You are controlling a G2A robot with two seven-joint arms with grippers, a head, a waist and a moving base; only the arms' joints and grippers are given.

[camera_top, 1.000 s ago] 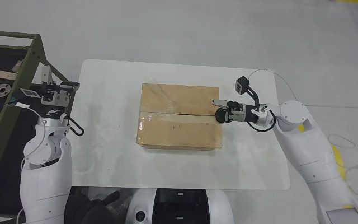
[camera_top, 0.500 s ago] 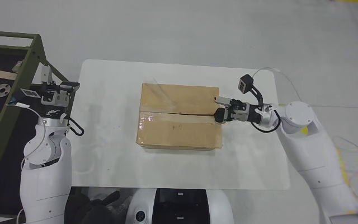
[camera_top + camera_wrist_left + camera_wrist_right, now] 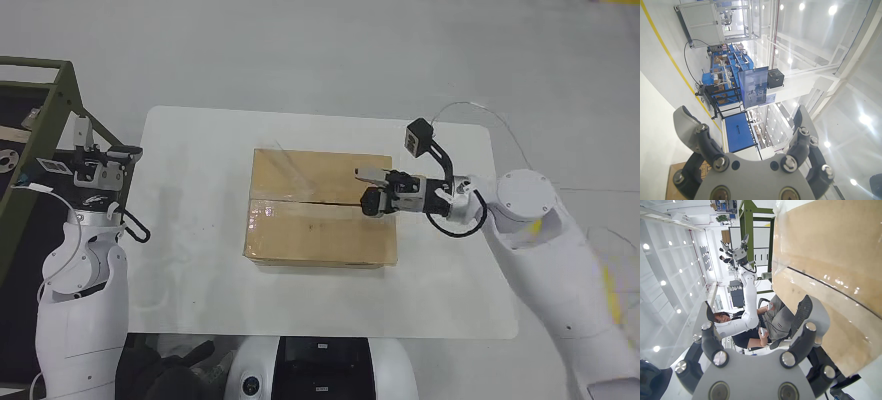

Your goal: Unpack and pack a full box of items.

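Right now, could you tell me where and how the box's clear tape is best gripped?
Probably the clear tape's loose end, which appears lifted off the box over the far flap, on the robot's left. Come from above, pinching across the strip's flat faces; elsewhere it lies flat along the seam, offering no edge.

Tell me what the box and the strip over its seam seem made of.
Box: likely cardboard, matte tan, with two flaps meeting at a seam. Strip: probably clear plastic tape, glossy; it glints along the seam and a loose end lifts off.
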